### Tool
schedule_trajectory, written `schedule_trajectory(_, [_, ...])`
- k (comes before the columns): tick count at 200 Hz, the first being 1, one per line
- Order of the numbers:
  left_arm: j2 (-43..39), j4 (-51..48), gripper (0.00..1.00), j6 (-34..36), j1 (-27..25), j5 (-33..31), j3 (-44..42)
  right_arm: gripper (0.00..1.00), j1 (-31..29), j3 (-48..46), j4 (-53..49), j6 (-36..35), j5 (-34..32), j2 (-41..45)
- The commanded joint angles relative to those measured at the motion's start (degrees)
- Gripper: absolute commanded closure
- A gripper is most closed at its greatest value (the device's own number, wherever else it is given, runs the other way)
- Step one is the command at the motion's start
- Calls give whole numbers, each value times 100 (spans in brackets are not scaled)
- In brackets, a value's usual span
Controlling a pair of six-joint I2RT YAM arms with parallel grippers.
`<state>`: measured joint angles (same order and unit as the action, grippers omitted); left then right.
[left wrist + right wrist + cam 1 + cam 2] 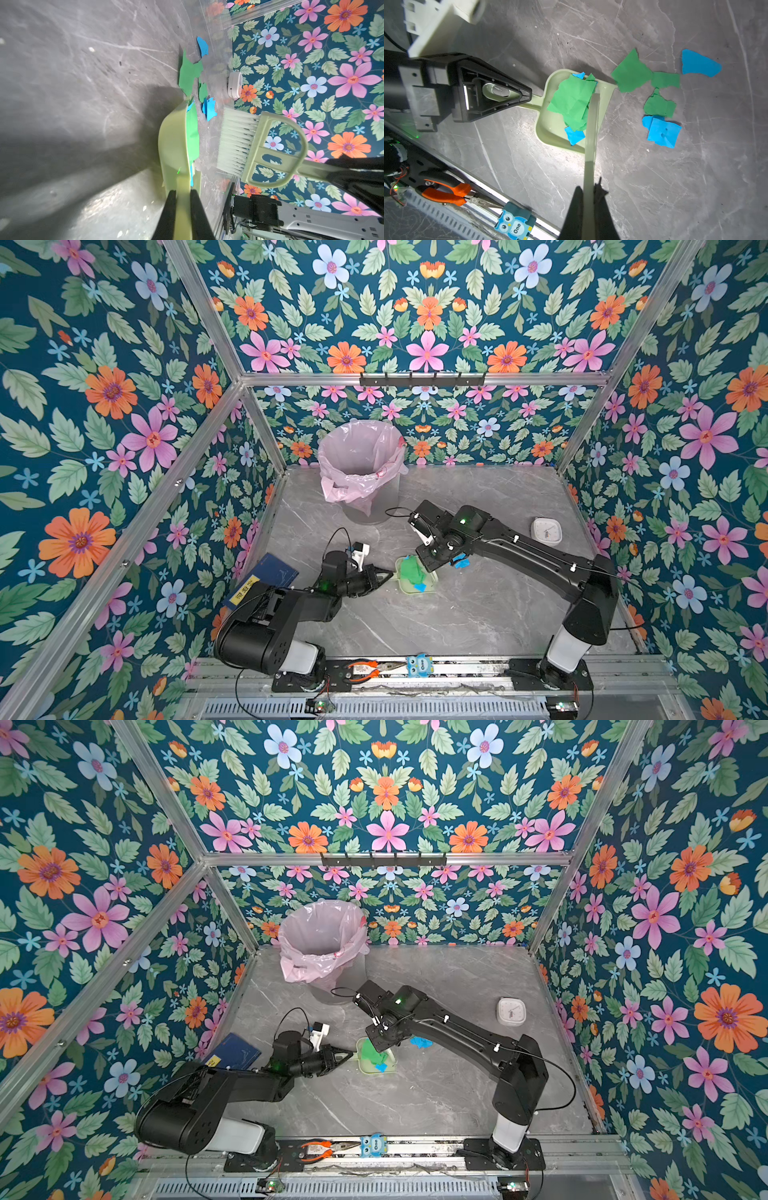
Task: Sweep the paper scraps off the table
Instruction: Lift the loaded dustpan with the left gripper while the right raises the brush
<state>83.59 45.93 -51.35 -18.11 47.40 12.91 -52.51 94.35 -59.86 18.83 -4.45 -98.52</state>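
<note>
Paper scraps (420,1042) are lying in the dustpan (365,1068) and on the table (415,1106) at the dustpan's 2 o'clock in a top view, so the left gripper (529,97) is pinching its handle steady while the right gripper (589,187) is pinching the brush (239,141) to sweep.

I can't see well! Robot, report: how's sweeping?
Left gripper jaws shut on dustpan; right gripper jaws shut on brush. Paper scraps partly in dustpan, several on table. Nothing blocking.
</note>
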Motion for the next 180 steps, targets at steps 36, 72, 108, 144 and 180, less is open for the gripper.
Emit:
schedule_trajectory(36, [540,2283,100,-1131,14,529,-64,100,484,-51,-7,156,-87,740])
schedule_trajectory(72, [746,3386,100,-2047,5,621,-23,100,873,-219,31,198,-228,1224])
schedule_trajectory(108, [290,2752,100,-2231,0,494,246,100,1272,-390,59,249,-342,1621])
schedule_trajectory(144, [-805,71,100,-1237,5,205,1049,100,1583,-655,228,322,-328,1992])
schedule_trajectory(180, [-1238,-1072,100,-998,0,223,1905,100,1669,-750,307,330,-335,2108])
